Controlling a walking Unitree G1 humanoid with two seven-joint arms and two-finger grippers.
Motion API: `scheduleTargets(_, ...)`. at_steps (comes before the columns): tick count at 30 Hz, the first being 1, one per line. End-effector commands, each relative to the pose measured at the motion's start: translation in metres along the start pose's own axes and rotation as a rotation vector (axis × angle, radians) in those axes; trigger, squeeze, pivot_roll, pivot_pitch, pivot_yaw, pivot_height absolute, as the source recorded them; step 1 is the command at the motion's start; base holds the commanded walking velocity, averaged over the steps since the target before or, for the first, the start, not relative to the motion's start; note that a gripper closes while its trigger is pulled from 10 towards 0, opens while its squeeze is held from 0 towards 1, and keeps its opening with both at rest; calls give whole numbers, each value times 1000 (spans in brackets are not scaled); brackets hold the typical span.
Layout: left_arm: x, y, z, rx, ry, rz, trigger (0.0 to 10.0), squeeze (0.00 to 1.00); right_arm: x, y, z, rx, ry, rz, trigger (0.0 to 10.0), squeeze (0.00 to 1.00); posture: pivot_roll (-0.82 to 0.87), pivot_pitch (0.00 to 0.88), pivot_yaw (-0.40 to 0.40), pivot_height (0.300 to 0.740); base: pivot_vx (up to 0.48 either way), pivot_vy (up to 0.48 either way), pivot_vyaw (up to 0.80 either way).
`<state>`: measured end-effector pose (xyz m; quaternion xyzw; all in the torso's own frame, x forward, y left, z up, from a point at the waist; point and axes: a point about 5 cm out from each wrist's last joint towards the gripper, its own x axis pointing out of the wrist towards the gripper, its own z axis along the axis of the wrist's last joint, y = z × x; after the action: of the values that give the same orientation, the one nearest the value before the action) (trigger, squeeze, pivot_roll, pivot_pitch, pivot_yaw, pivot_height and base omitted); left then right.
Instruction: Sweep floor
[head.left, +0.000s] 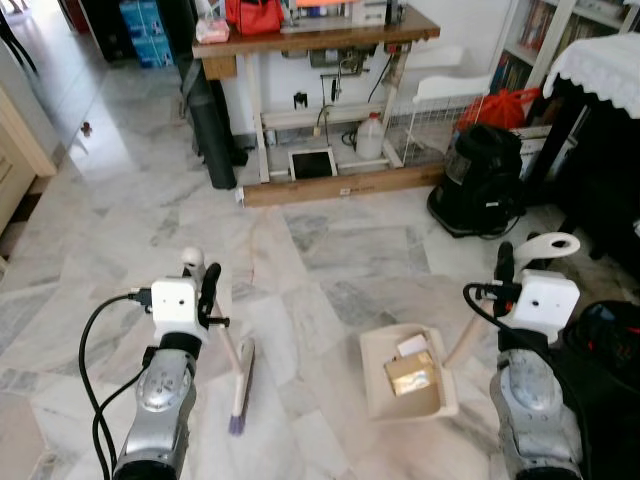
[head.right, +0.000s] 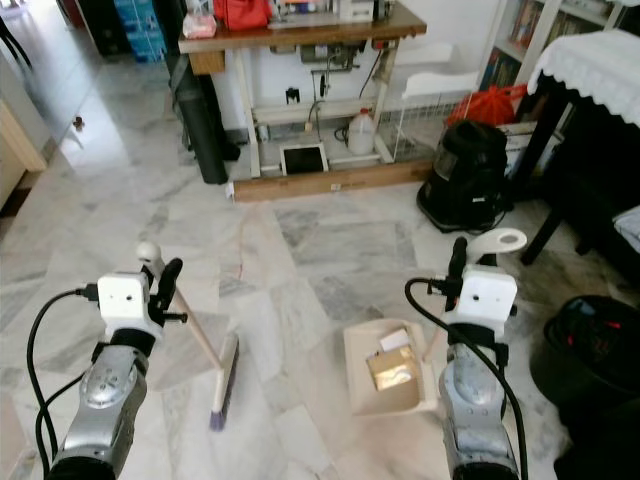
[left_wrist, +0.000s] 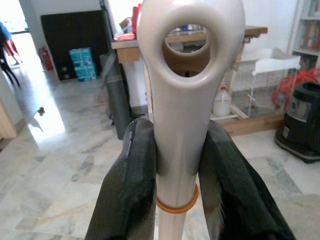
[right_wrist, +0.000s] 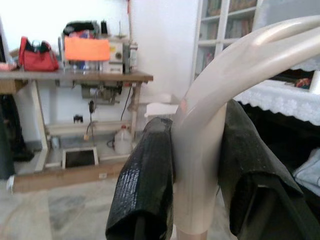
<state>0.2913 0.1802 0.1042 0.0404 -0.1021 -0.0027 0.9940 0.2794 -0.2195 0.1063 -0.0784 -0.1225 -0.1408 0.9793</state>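
My left gripper (left_wrist: 175, 165) clenches the broom (head.left: 238, 385) handle, bristles resting on the marble floor (head.left: 330, 250), my right gripper (right_wrist: 197, 165) grips the dustpan (head.left: 410, 375) handle, litter already lies in the pan, so emptying it looks left

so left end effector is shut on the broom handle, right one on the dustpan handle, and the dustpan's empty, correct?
Not quite. The left end effector is shut on the broom handle and the right end effector on the dustpan handle, but the dustpan isn't empty: the left eye view shows a small brown box and a white scrap lying in it.
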Motion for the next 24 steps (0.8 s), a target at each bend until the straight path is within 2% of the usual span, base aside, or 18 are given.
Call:
scheduleTargets(1, 1, 0, 10, 14, -37, -2, 10000, 0, 5, 2, 15, 7, -63, 6, 10000, 0, -70, 0, 29, 740, 0, 0, 563)
scheduleTargets(6, 0, -1, 11, 20, -35, -4, 10000, 0, 6, 4, 16, 10, -55, 11, 10000, 0, -67, 0, 26, 740, 0, 0, 798)
scheduleTargets(11, -1, -2, 11, 23, -28, -8, 10000, 0, 4, 4, 16, 14, -47, 14, 10000, 0, -63, 0, 25, 740, 0, 0, 0)
scheduleTargets(14, -1, -3, 11, 27, -23, -14, 10000, 0, 4, 5, 16, 20, -41, 16, 10000, 0, -64, 0, 26, 740, 0, 0, 798)
scheduleTargets(22, -2, -6, 11, 37, -19, -30, 10000, 0, 3, 6, 16, 25, -34, 22, 10000, 0, -57, 0, 31, 740, 0, 0, 0)
scheduleTargets(24, -3, -7, 12, 39, -17, -32, 10000, 0, 3, 6, 16, 26, -34, 22, 10000, 0, -55, 0, 33, 740, 0, 0, 800)
